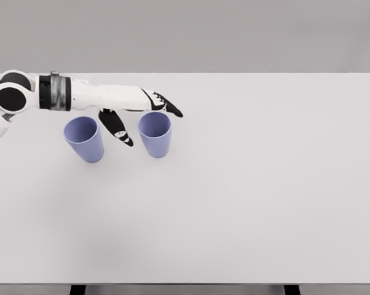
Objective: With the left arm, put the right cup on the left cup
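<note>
Lavender cups stood apart in the upper left of the frame, the right cup (pixel 155 133) unlifted beside the left cup (pixel 84 139). The left hand (pixel 136 114) reached with fingers spread around its rim, gripping nothing; grasping and stacking remained.

Single head view, looking down on table (pixel 265 184)

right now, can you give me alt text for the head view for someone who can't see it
A white robot arm reaches in from the left, its left hand open between two upright lavender cups on a white table. The fingers reach behind the right cup, the thumb points down between the two; the left cup stands alone. Neither cup is held.
</note>
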